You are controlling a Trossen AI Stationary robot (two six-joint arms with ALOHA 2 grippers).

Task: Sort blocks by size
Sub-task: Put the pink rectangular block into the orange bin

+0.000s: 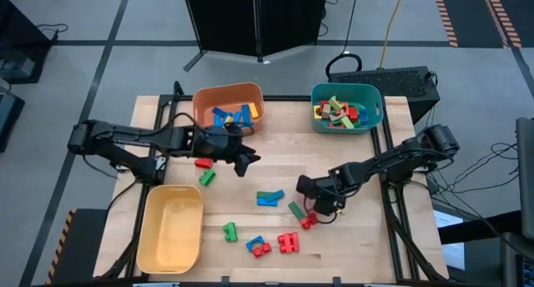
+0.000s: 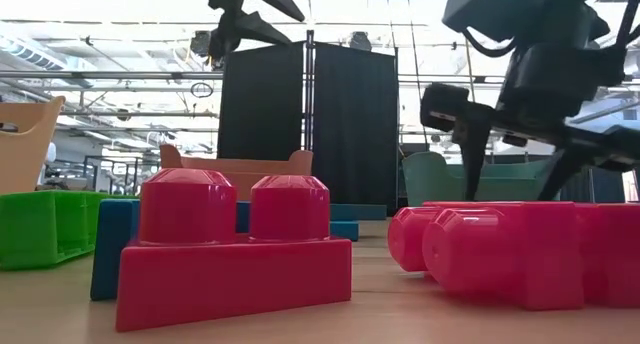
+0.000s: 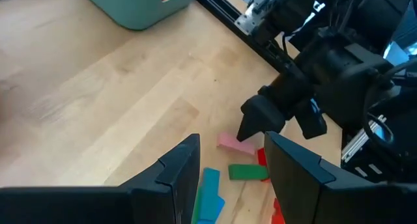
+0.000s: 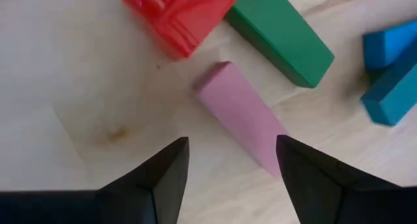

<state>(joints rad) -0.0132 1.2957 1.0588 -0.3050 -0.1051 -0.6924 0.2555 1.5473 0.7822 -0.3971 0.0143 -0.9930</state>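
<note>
Right tool (image 4: 231, 165), fingers apart and empty, hangs low over the table (image 1: 275, 158) with a pink bar (image 4: 242, 118) lying between and just ahead of its fingertips. Beside the pink bar lie a green bar (image 4: 279, 36) and a red brick (image 4: 179, 14), the three close together; a blue block (image 4: 393, 71) sits a little farther off. In the high view this tool (image 1: 324, 207) is at the right-centre of the table, above the green bar (image 1: 296, 209) and red brick (image 1: 309, 221).

Left tool (image 1: 248, 160), also parted and holding nothing, hovers in the air near the table's middle, just in front of the orange bin (image 1: 227, 105). Its wrist view looks past its own fingers (image 3: 179, 168) toward the right arm.

Blocks are spread as follows: several blue and yellow pieces in the orange bin; mixed pieces in the teal bin (image 1: 347, 108); none visible in the yellow bin (image 1: 171, 227). Loose on the table are a red block (image 1: 203, 163) and green block (image 1: 206, 178) by the left arm, a blue-green pair (image 1: 269, 197) at centre, and a green brick (image 1: 229, 231), a blue-red piece (image 1: 259, 247) and a red studded brick (image 1: 289, 243) along the near edge.
</note>
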